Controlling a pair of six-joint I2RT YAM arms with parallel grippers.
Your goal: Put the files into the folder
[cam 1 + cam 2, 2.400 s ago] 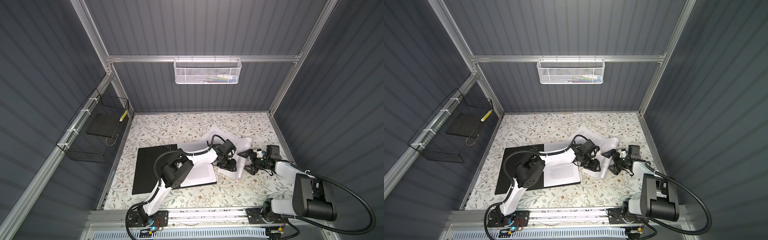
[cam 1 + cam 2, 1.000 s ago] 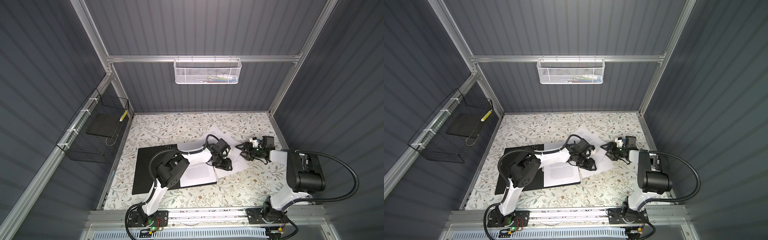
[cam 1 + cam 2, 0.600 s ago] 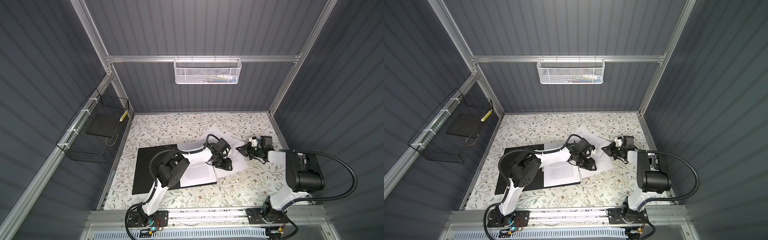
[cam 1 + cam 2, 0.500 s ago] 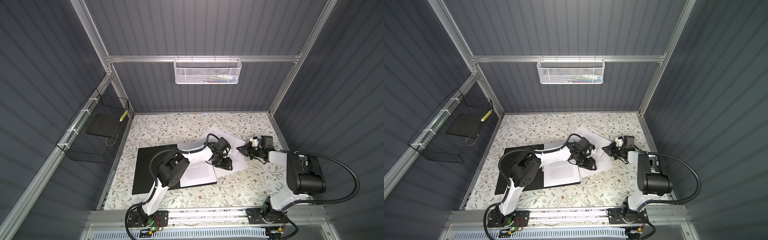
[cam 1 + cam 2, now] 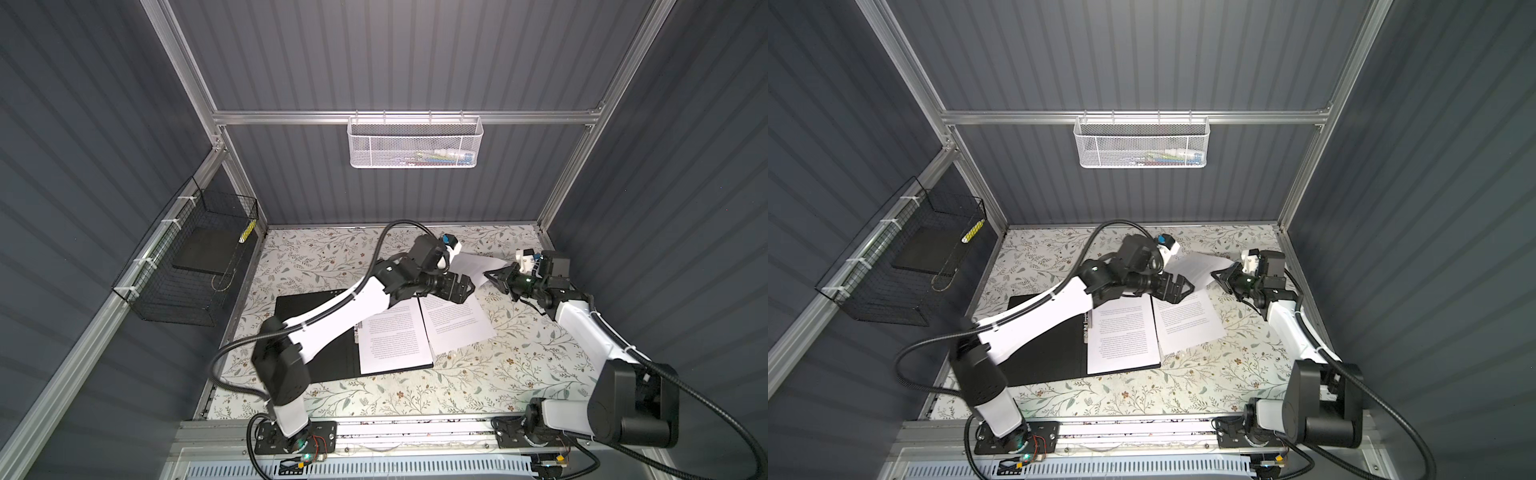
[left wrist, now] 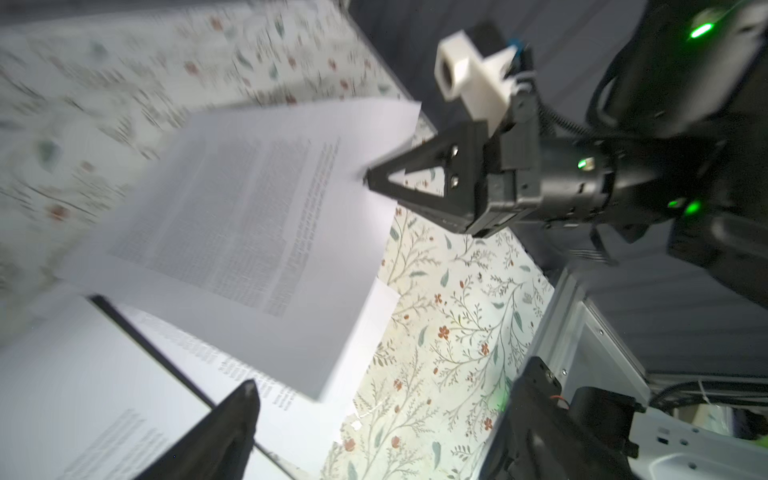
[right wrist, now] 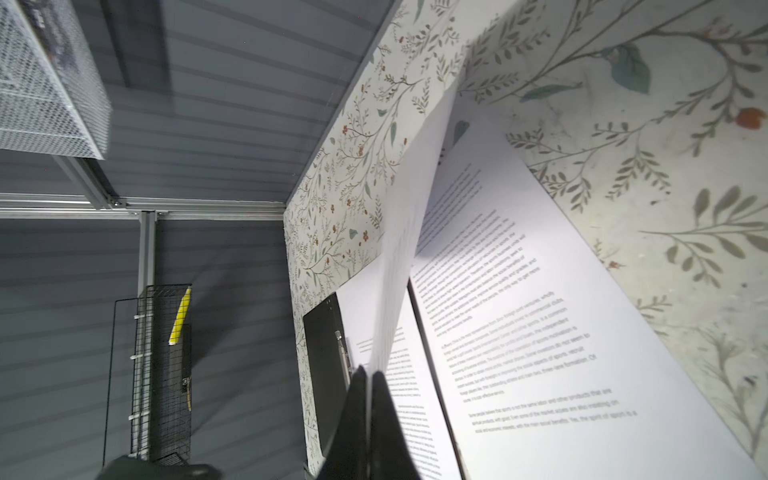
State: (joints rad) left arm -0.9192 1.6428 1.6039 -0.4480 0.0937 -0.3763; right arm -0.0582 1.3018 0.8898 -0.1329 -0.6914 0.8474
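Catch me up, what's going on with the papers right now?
The right tool is shut on the edge of a lifted sheet, holding it off the table above the other papers. The left tool stands open close by, gripping nothing. The folder lies open, black inside up, with a filed sheet on its right half. A loose sheet lies beside its right edge, not yet in.

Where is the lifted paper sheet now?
In both top views the lifted sheet hangs right of centre, toward the back, its edge pinched by the right gripper, close to a loose sheet beside the open folder.
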